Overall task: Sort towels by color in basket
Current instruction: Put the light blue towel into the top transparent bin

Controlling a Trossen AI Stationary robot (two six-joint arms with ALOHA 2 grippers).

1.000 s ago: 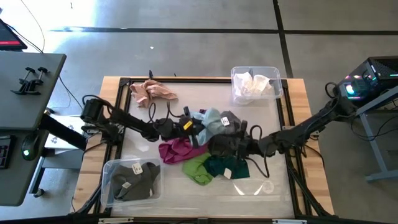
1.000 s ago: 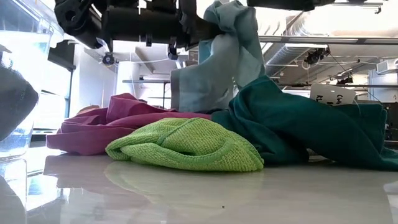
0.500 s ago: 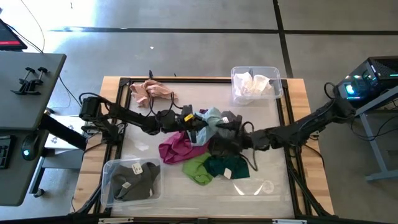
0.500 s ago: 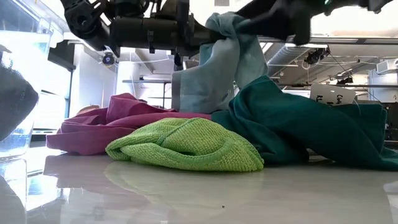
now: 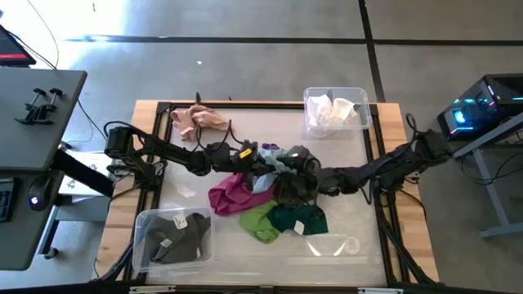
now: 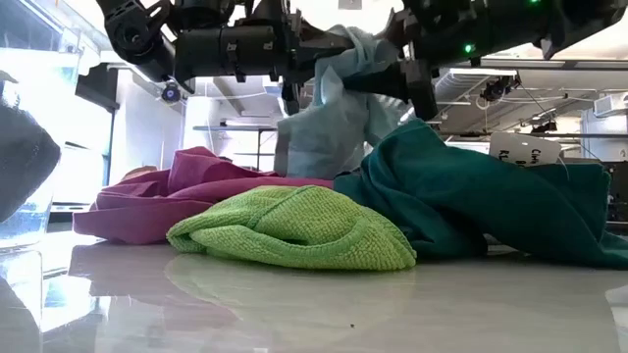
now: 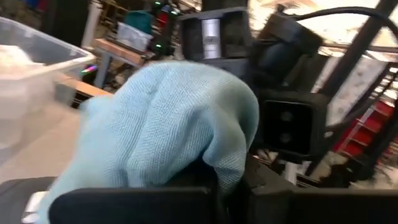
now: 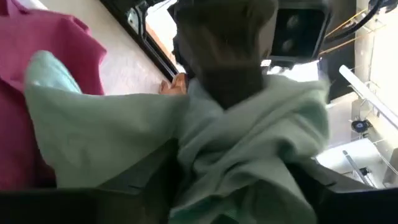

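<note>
A pale teal towel hangs over the middle of the table, held up by my left gripper, which is shut on it. My right gripper faces it from the table's right, open, with its fingers on either side of the towel's bunched upper part. The towel's lower end hangs behind the pile. Below lie a magenta towel, a lime green towel, a dark green towel and a dark grey towel. A peach-pink towel lies near the far left corner. My left gripper pinches the pale teal towel at its bunched top, coming level from the table's left. The cloth drapes over the fingers and hides the place of contact. The towel hangs slack below the gripper. My right gripper: I cannot tell whether its fingers touch the towel.
A clear bin at the far right corner holds white towels. A clear bin at the near left corner holds grey towels. A clear lid or tray lies near the near edge. Bare table shows at the far middle.
My right gripper has moved toward the table's left and a little farther, coming down slightly, and now stands at the pale teal towel, facing my left gripper. My left gripper has shifted slightly to the right, still holding the towel up.
</note>
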